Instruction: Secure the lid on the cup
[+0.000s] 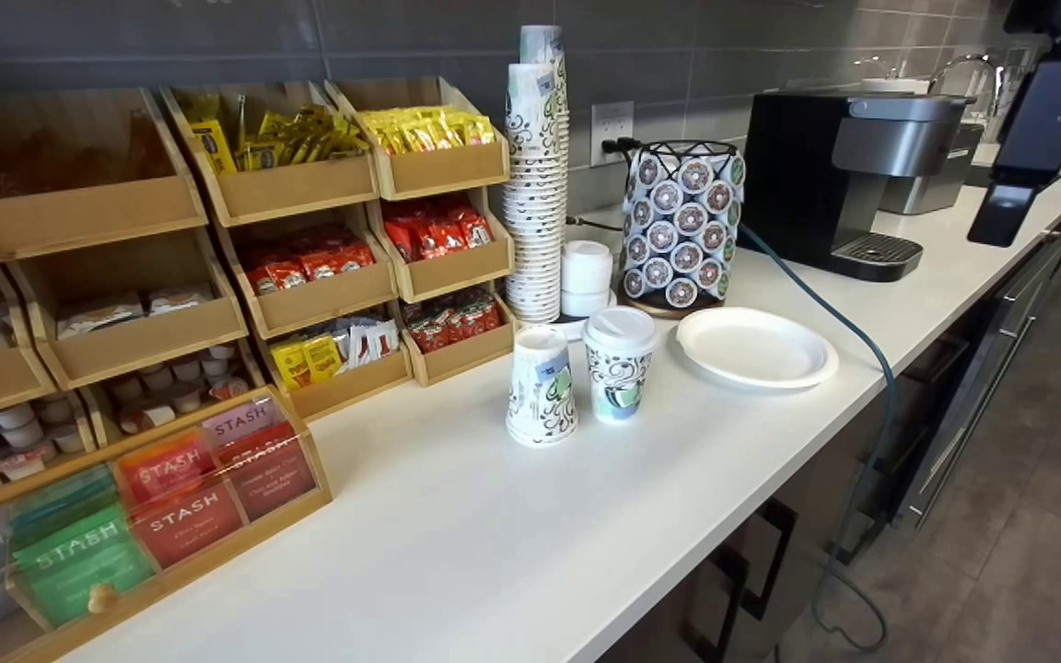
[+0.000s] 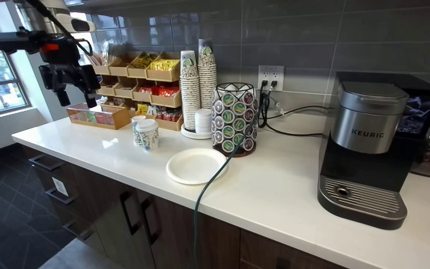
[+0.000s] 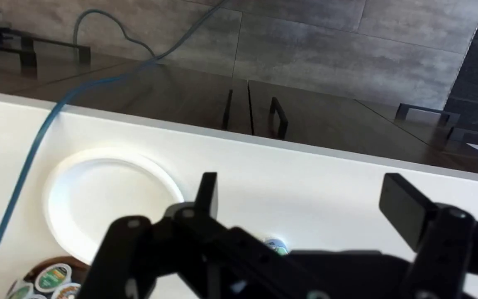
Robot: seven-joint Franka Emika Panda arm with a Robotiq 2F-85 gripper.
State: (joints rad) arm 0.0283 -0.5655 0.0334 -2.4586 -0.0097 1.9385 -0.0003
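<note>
While my gripper point(image 2: 77, 100) hangs spread and empty, the lid point(image 1: 621, 329), sitting on the upright cup point(image 1: 618, 385) on the counter point(image 1: 457, 516), should prove light and springy, so I'd hold its rim softly lest the thin cup buckle.

- Cup point(image 1: 618, 389), at four o'clock in an exterior view: smooth printed paper.
- Lid point(image 1: 621, 330) on it: white, plastic-looking, faintly shiny.
- Plate point(image 1: 758, 348), at three o'clock from the cup: smooth, matt white.
- Countertop point(image 1: 457, 525): smooth, glossy.
- Bins point(image 1: 300, 190), towards ten o'clock: matt wood.
- Coffee maker point(image 2: 366, 144), at three o'clock in an exterior view: satin metal, black plastic.
- Gripper point(image 2: 77, 99): matt black.
</note>
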